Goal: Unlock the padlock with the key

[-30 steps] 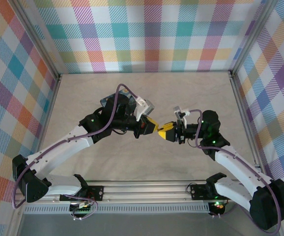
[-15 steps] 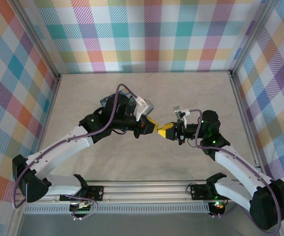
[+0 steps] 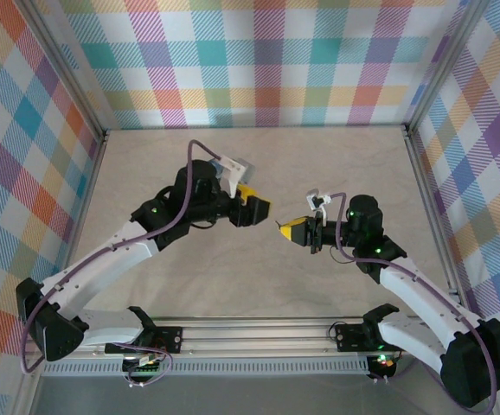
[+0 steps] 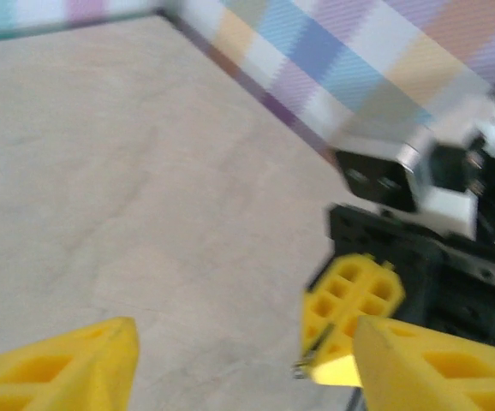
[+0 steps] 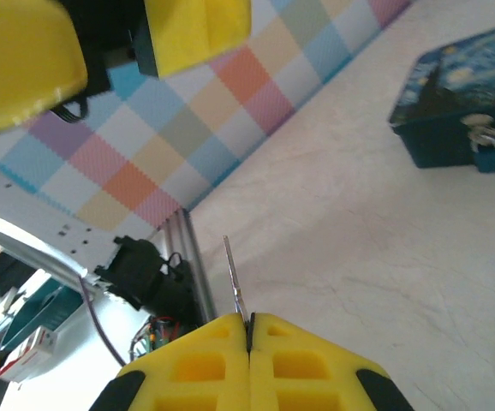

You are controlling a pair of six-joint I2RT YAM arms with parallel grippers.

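Observation:
The key (image 5: 232, 274) is a thin silvery blade sticking out of my right gripper (image 5: 249, 318), whose yellow fingers are shut on it. In the top view the right gripper (image 3: 283, 226) hovers mid-table, pointing left. My left gripper (image 3: 257, 203) stands a short way up-left of it, open with nothing between its fingers. The left wrist view has the left gripper (image 4: 246, 342) spread wide, with the right gripper's fingers (image 4: 350, 308) just beyond. The padlock (image 5: 486, 145), tiny, silvery with a bluish part, hangs on the front of the tin (image 5: 453, 86).
The tin is blue with a night-sky painting and sits on the beige table (image 3: 336, 164) behind the left arm. Checked walls (image 3: 259, 60) enclose the table on three sides. A metal rail (image 3: 259, 333) runs along the near edge.
The two grippers were tip to tip. The left one has opened and drawn back up-left, leaving the key in the shut right gripper, which has sunk slightly.

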